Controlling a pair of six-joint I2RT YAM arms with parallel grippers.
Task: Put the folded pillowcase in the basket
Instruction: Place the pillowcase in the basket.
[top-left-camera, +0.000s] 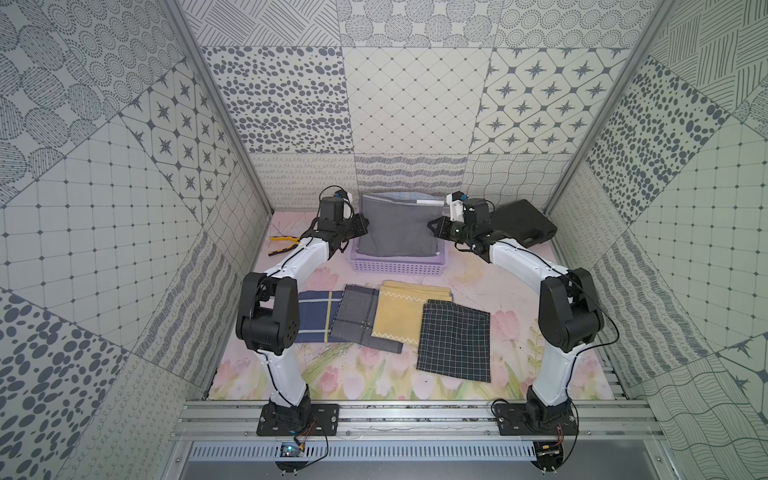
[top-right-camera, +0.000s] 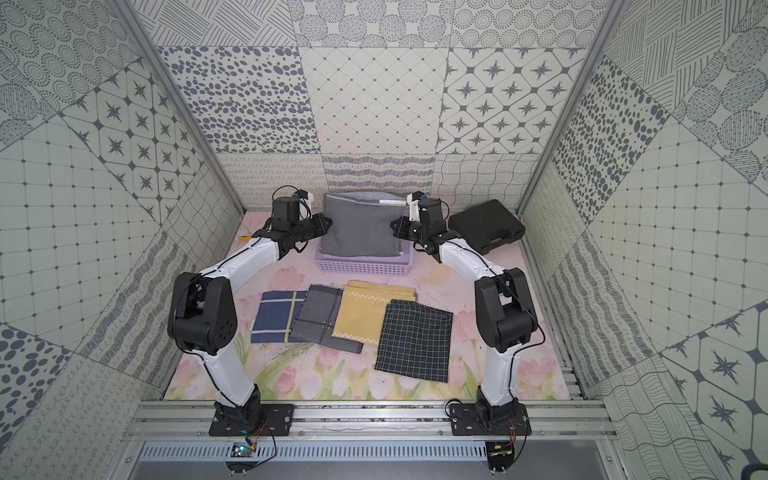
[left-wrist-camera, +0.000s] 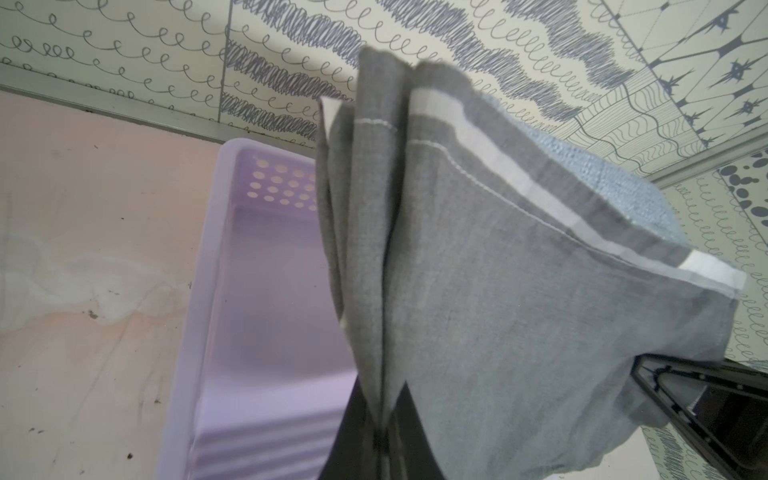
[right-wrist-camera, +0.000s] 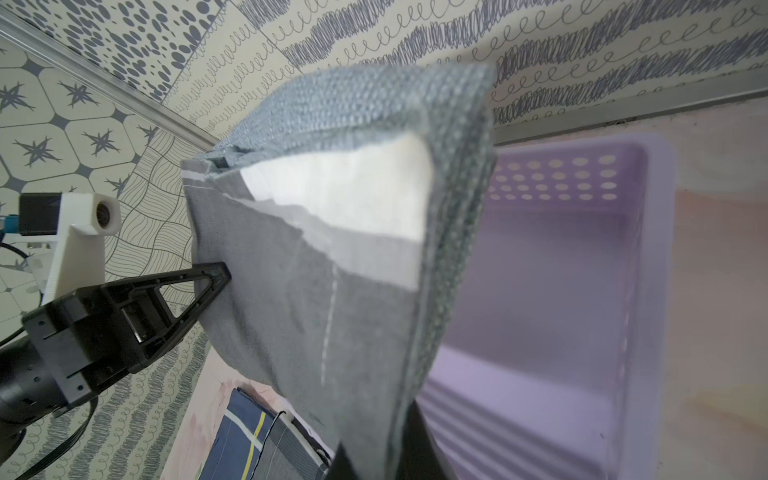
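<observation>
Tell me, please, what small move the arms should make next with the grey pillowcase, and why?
Probably lower both arms together until the pillowcase rests inside the basket. The left gripper and right gripper are each shut on a side edge of it. It hangs tilted over the basket, whose floor shows beneath it in both wrist views.

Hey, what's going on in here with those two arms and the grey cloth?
Two robot arms hold a folded grey pillowcase between them. The left gripper is pinched shut on one side edge and the right gripper on the opposite edge. The pillowcase hangs over the lilac basket. The basket's bottom looks bare in the wrist views, so the pillowcase is not yet lying flat inside. Four other folded cloths lie on the mat nearer the arms' bases.
</observation>
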